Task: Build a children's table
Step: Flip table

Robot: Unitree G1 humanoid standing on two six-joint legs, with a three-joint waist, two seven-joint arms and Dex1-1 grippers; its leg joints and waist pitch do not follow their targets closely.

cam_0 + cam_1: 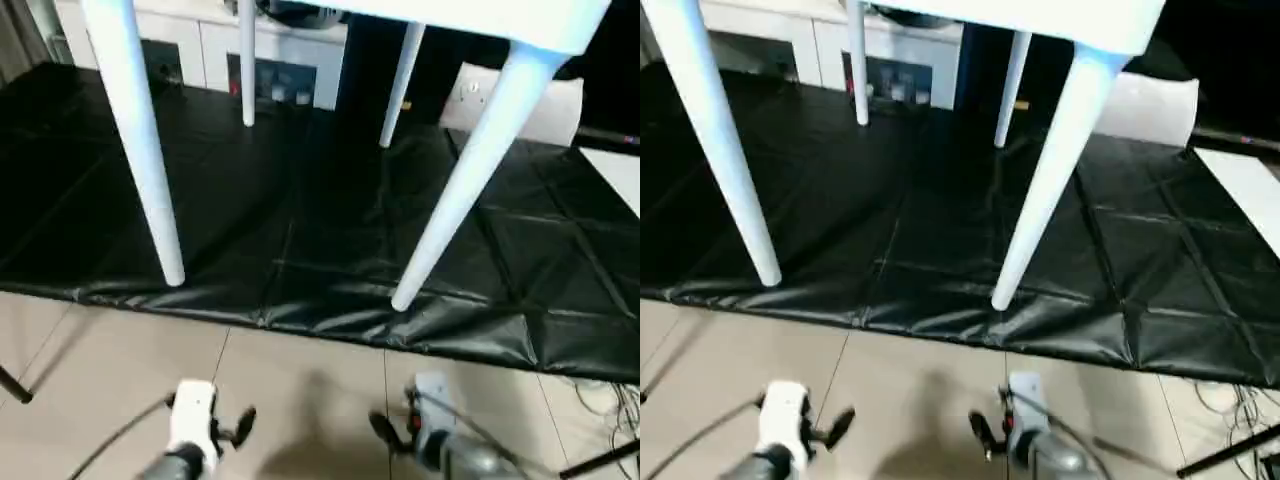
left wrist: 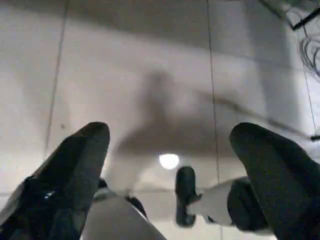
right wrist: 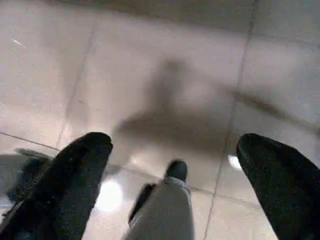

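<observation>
The children's table stands upright on the black mat (image 1: 300,230), its white tabletop (image 1: 480,20) at the top edge of the left eye view. Two tapered white legs stand near me, one left (image 1: 145,150) and one right (image 1: 460,180). The two far legs (image 1: 247,70) (image 1: 400,85) stand behind them. My left gripper (image 1: 238,428) and right gripper (image 1: 388,430) hang low over the tile floor, in front of the mat's edge and apart from the table. Both are open with nothing between the fingers (image 2: 75,165) (image 3: 80,170).
Pale floor tiles (image 1: 300,380) lie between me and the mat's front edge. White cabinets (image 1: 200,40) line the back. A flat white sheet (image 1: 615,170) lies on the mat at the right. Cables (image 1: 610,400) trail at the lower right, and a black stand foot (image 1: 15,388) sits at the lower left.
</observation>
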